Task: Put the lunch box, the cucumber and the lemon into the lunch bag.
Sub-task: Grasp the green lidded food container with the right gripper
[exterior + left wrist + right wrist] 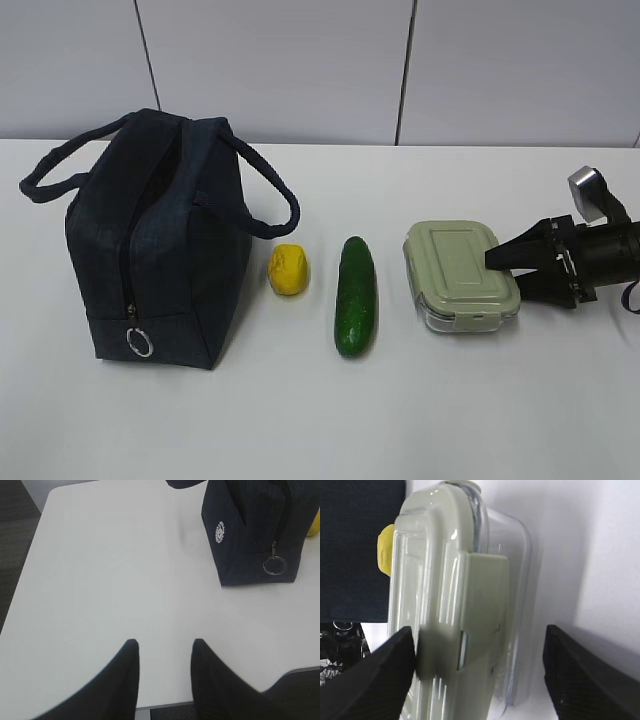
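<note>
The navy lunch bag [150, 250] stands at the left, its silver ring pull [140, 343] hanging at the low end of the zipper. To its right lie the yellow lemon [288, 270], the dark green cucumber [355, 297] and the green-lidded lunch box [455, 270]. My right gripper [492, 272] comes in from the right, level with the box's right end. In the right wrist view it [479, 630] is open around the lunch box [450, 580]: one finger is at the lid, the other stands clear of the base. My left gripper [165, 642] is open and holds nothing, short of the bag [250, 530].
The white table [300, 420] runs to a grey panelled wall at the back. In the left wrist view the table's near edge [165, 707] lies under the left fingers, with dark floor beyond. A sliver of the lemon [315, 527] peeks out past the bag.
</note>
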`<action>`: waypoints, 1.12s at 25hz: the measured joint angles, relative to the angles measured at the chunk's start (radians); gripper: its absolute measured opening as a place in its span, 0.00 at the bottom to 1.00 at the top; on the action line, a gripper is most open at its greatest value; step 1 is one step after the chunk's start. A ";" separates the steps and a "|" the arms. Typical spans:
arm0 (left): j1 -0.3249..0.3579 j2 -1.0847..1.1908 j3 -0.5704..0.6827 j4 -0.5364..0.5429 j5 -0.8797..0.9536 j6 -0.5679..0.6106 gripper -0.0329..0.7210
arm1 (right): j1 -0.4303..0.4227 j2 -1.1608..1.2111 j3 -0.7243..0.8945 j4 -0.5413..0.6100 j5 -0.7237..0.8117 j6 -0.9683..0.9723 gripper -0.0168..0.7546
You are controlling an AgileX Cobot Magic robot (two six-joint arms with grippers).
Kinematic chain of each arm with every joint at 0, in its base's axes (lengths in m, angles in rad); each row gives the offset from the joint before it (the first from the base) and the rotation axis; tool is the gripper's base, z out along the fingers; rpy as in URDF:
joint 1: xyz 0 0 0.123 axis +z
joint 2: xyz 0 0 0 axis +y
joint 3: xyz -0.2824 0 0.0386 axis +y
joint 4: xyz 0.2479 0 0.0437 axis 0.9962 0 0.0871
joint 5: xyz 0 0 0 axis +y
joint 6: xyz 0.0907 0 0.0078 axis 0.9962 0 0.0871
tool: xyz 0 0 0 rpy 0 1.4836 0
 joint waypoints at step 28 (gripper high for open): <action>0.000 0.000 0.000 0.000 0.000 0.000 0.36 | 0.048 -0.022 0.000 0.001 -0.014 -0.006 0.78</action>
